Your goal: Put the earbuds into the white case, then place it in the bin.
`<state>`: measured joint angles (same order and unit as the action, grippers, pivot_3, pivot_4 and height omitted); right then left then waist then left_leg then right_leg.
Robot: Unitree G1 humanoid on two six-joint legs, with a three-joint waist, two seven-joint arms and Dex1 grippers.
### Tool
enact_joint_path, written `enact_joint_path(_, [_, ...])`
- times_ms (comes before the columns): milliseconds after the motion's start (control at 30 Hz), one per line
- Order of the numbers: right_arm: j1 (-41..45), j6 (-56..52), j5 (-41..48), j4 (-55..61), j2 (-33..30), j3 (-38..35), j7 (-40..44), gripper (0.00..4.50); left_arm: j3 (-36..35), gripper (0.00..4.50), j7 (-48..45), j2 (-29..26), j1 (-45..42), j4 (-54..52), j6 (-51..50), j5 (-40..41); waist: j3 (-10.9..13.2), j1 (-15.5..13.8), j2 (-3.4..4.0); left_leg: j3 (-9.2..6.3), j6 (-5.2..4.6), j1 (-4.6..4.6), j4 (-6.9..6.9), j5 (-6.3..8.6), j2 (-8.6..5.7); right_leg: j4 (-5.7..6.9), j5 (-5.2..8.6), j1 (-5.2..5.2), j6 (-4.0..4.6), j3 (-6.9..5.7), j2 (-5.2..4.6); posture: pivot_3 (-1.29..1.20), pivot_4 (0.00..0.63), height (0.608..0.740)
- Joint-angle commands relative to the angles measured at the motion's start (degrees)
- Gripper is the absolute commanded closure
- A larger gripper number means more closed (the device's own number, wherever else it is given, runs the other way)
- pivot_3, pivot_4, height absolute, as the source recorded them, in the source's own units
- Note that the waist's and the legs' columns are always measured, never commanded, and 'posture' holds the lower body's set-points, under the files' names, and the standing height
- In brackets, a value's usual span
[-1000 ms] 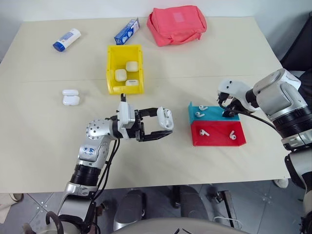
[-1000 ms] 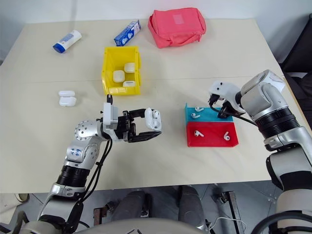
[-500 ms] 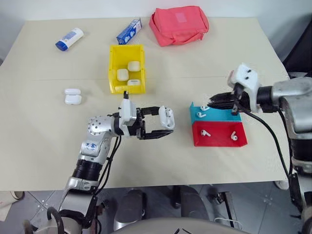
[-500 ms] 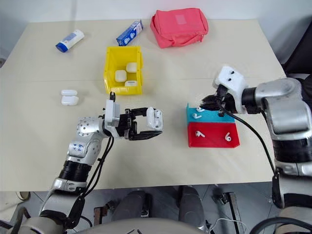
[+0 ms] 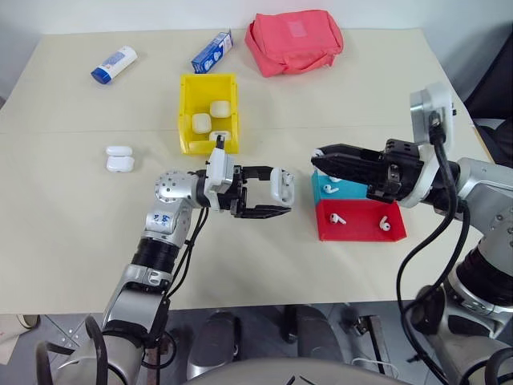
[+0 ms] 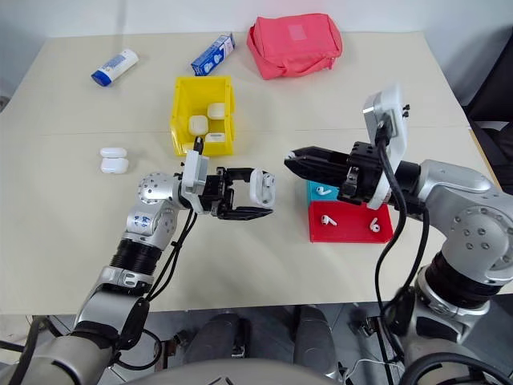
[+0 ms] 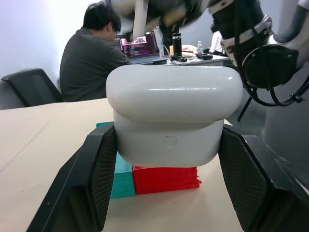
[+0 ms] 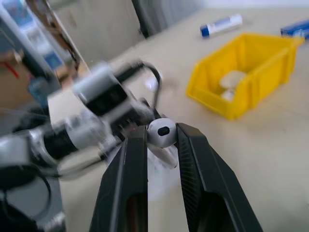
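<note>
White case [image 5: 282, 184] pinched in left claw [image 5: 268, 193], lid open. Right claw [image 8: 161, 145] pinches an earbud [image 8: 161, 133] just beside it. Risk: the earbud slips or meets a closed lid and drops.

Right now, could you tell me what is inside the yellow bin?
Three white cases lie inside the yellow bin, toward its front; the front one is partly hidden behind the lip. Whether they contain earbuds cannot be seen.

glossy white plastic case [image 7: 174, 113], yellow plastic bin [image 5: 207, 113], matt red cloth pouch [image 5: 293, 40]
</note>
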<state>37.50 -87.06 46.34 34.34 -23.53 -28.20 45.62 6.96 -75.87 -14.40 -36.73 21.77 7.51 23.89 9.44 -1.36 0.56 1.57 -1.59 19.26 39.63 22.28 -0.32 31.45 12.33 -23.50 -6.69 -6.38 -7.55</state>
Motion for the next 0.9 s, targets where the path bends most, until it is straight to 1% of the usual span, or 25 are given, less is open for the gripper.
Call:
enact_joint_path(33, [-0.89,-3.13,4.56,4.53,1.63,-2.78,-4.37,4.01,-0.4,1.72,-0.87,0.66,-2.05,1.23,2.08,-0.55,0.0,-0.05,0.0,-0.03,0.0,0.0,0.0,0.0,0.0,0.02,0.01,0.01,0.02,-0.03,0.0,0.0,0.15,0.74])
enact_joint_path(167, [-3.11,-3.05,7.04,6.08,3.91,-2.7,-8.24,4.01,-0.41,1.72,-1.76,1.17,-2.62,2.1,2.74,-0.41,0.0,0.06,0.0,0.05,-0.06,0.0,-0.02,0.01,-0.01,0.02,0.01,-0.01,0.02,0.01,0.02,0.0,0.15,0.74])
enact_joint_path(333, [-7.7,0.81,8.73,7.92,5.27,0.53,-12.05,4.01,-0.55,1.72,-2.59,1.29,-2.5,1.07,1.98,0.21,-0.01,0.06,-0.01,0.1,-0.09,-0.01,-0.03,0.0,-0.02,0.04,0.01,-0.01,0.02,0.02,0.06,0.0,0.15,0.74])
enact_joint_path(667, [-12.64,9.38,11.42,7.15,3.87,6.28,-16.14,4.01,-0.99,1.72,-3.38,0.66,-2.41,-0.87,-0.42,0.84,-0.01,0.04,-0.02,0.15,-0.15,-0.02,-0.04,0.01,-0.02,0.03,0.01,-0.03,0.02,0.05,0.09,0.0,0.15,0.74])
enact_joint_path(900, [-14.61,12.95,14.68,6.58,2.57,9.26,-18.26,4.01,-1.32,1.72,-2.06,0.75,-2.94,-1.23,-2.91,0.66,-0.01,0.03,-0.03,0.14,-0.2,-0.02,-0.04,0.02,-0.01,0.03,0.01,-0.03,0.02,0.05,0.09,0.0,0.15,0.74])
